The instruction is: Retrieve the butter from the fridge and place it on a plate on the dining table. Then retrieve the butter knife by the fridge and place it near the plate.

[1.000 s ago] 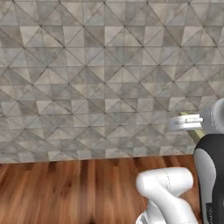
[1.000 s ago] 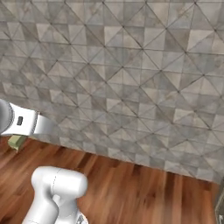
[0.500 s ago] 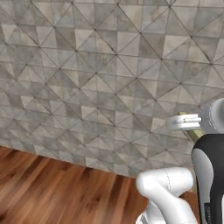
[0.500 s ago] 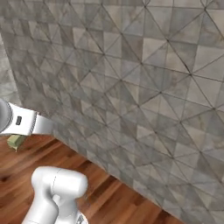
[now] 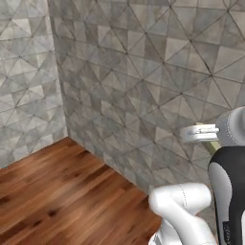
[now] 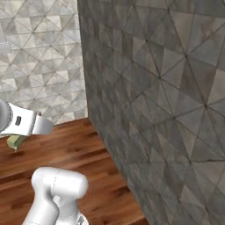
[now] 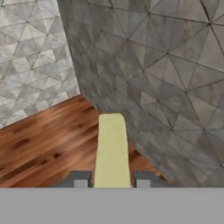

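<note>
The hand (image 7: 112,183) grips the butter (image 7: 112,151), which sticks out straight between the two dark fingertips (image 7: 80,180); its near end is cut off at the bottom of the hand view. In the left base view only a sliver of it (image 5: 214,146) shows behind the white arm (image 5: 229,127); in the right base view a small olive end (image 6: 16,142) hangs under the arm. Grey triangle-tiled walls (image 6: 167,101) meet at a corner above a reddish wood floor (image 5: 57,191).
</note>
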### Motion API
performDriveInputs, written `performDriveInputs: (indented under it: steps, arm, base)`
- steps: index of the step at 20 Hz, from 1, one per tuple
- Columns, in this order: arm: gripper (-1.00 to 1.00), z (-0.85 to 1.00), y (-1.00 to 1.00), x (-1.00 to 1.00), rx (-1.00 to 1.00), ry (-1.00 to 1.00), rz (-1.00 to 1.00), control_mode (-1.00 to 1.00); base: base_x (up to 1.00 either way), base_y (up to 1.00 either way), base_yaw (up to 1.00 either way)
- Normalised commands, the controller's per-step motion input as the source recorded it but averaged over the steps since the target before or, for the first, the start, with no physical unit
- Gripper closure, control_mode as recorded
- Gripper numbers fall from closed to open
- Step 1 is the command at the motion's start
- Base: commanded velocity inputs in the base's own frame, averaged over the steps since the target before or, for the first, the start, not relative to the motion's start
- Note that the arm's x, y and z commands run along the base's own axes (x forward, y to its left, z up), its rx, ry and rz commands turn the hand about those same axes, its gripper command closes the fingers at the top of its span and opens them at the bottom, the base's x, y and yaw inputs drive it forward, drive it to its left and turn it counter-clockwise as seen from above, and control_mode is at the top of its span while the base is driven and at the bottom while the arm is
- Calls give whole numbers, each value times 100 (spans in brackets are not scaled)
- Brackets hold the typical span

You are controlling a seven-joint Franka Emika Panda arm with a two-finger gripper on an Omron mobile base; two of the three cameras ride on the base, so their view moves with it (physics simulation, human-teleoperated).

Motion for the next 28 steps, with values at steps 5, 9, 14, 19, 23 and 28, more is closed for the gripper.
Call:
performDriveInputs:
  steps: [5, 9, 14, 19, 23, 28]
  arm:
    - [100, 0, 0, 0, 0, 0, 0, 100]
    - [100, 0, 0, 0, 0, 0, 0, 100]
    - [100, 0, 0, 0, 0, 0, 0, 100]
    - [100, 0, 0, 0, 0, 0, 0, 100]
    - [100, 0, 0, 0, 0, 0, 0, 100]
    - [100, 0, 0, 0, 0, 0, 0, 100]
  base:
    - [77, 0, 80]
    - [86, -1, 81]
    - [90, -2, 82]
    - [83, -7, 80]
    - [82, -25, 81]
    - [77, -27, 77]
